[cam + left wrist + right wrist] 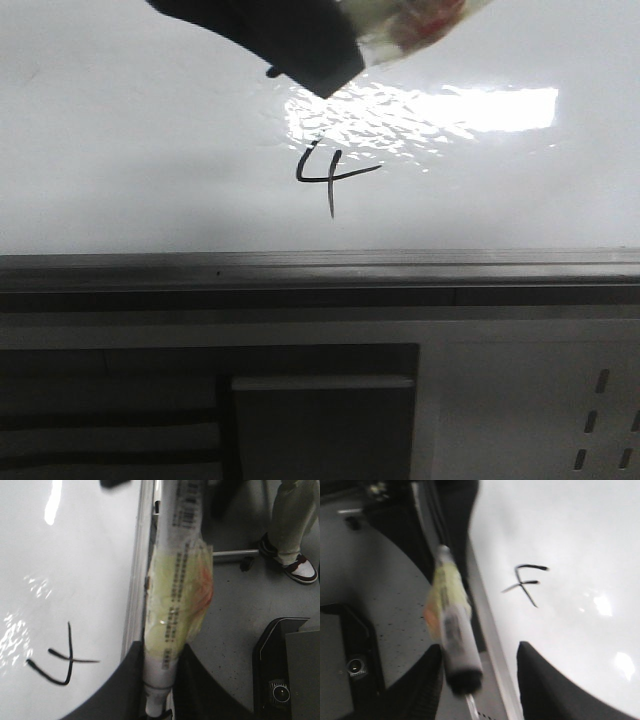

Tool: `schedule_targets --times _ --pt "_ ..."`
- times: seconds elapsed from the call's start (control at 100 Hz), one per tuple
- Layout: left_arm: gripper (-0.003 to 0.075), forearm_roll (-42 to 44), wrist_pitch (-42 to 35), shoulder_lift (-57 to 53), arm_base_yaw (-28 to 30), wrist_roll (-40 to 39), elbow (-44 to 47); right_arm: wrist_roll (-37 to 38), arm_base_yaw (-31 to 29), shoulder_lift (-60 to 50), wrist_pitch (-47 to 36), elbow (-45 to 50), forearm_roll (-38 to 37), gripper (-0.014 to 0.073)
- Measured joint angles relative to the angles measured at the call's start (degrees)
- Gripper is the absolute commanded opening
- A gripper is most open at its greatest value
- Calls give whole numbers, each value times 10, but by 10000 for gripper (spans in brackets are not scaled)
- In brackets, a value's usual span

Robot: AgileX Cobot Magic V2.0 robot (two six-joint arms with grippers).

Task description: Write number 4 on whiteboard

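Note:
The whiteboard (120,150) bears a thin black number 4 (335,175), just below a bright rippled reflection. It also shows in the left wrist view (62,657) and the right wrist view (527,582). My left gripper (161,650) is shut on a white marker (177,595) wrapped in yellowish tape, held near its tip end beside the grey edge rail (136,580). In the front view this gripper (270,35) hangs above the 4, off the board. My right gripper (480,647) is open, and the marker's blurred black end (465,677) lies between its fingers, nearer one of them.
The board's grey rail (320,268) runs along its near edge. Below it are a white perforated panel (600,420) and a dark recess (120,420). A person's leg and shoe (299,570) and a black device (282,675) are on the grey floor.

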Motion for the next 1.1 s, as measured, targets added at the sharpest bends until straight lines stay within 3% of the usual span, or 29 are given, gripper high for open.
schedule_targets --times 0.22,0.34,0.55,0.76,1.1 --pt "-20 131 3 -40 64 -221 1 164 -32 -61 17 -11 -125 311" --pt "-20 177 7 -85 128 -344 32 189 -42 -77 25 -11 -140 311" --pt "-20 194 -52 -169 253 -457 163 196 -43 -79 25 -6 -142 311" --pt "-20 151 -178 -188 345 -493 273 204 -43 -76 25 -6 -144 311" --pt "-20 130 -307 -143 358 -495 304 208 -43 -76 25 -6 -144 311"
